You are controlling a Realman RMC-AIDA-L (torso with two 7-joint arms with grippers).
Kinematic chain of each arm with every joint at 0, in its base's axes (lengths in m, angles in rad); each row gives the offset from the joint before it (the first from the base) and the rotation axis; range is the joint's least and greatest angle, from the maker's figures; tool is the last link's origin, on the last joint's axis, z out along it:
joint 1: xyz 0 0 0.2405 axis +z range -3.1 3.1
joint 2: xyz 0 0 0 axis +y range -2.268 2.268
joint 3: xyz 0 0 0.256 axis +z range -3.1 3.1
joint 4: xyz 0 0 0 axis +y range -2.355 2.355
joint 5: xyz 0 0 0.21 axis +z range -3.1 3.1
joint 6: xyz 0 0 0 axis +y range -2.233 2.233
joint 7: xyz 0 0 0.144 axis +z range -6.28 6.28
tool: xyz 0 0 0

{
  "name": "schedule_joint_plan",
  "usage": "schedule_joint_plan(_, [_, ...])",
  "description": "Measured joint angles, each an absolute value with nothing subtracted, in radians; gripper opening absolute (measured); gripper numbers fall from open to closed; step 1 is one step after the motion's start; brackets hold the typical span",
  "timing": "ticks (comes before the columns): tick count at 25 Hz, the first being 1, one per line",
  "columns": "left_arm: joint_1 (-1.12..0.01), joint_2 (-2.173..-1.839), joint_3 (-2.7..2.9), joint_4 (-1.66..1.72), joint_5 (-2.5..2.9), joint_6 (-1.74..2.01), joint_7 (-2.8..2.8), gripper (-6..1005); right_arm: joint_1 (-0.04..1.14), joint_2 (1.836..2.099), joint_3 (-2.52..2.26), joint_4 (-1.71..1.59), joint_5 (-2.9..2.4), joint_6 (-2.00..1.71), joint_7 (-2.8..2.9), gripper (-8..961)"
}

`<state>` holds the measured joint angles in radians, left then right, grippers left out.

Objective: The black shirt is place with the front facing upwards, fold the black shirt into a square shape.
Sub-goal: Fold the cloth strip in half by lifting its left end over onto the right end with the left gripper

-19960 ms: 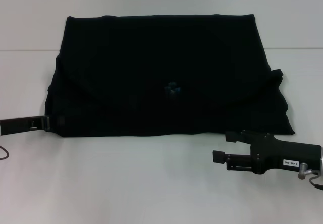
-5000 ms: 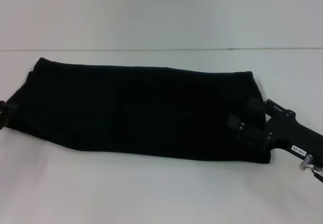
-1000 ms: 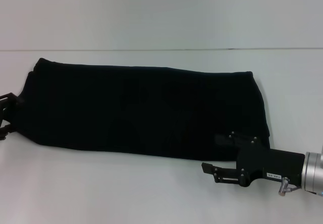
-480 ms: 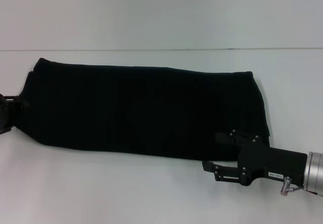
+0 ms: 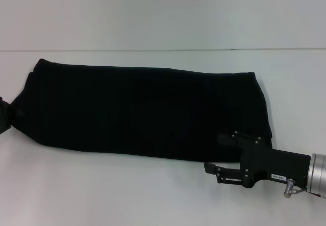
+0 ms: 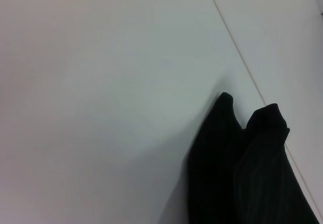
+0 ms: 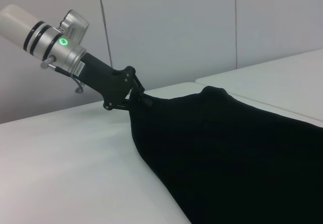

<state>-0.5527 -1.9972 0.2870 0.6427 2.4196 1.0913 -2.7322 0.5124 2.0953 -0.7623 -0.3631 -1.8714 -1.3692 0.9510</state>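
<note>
Two grippers flank the black shirt [image 5: 145, 111], which lies on the white table [image 5: 102, 195] as a long band, so a crosswise fold looks next. At its left end the left gripper [image 7: 132, 97] pinches the fabric; the right gripper [image 5: 218, 154] sits spread and empty at the near right corner, seemingly waiting

1. We see the left black metal gripper [image 5: 4, 115] cut off by the head view's edge.
2. Its fingertips seem buried in the folded black fabric shirt [image 5: 147, 111].
3. Any shirt lettering is hidden.
</note>
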Motion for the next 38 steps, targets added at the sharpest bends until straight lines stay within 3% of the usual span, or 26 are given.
schedule_joint_plan(5, [-0.551, -2.002, 0.287, 0.640, 2.412, 1.087, -2.713, 55, 0.512, 2.095, -0.767, -0.362, -1.871, -1.370, 0.951, 879])
schedule_joint_plan(18, [-0.564, -2.005, 0.289, 0.633, 2.333, 1.110, -2.634, 21, 0.510, 2.095, -0.764, -0.360, -1.871, -1.371, 0.951, 879])
schedule_joint_plan(24, [-0.621, -2.011, 0.301, 0.637, 2.222, 1.203, -2.574, 21, 0.493, 2.095, -0.728, -0.360, -1.871, -1.372, 0.952, 878])
schedule_joint_plan(29, [-0.707, -2.046, 0.407, 0.636, 2.134, 1.219, -2.564, 21, 0.447, 2.092, -0.671, -0.364, -1.870, -1.393, 0.952, 878])
schedule_joint_plan(38, [-0.897, -2.165, 0.588, 0.607, 1.982, 1.169, -2.509, 21, 0.351, 2.088, -0.604, -0.371, -1.870, -1.457, 0.947, 878])
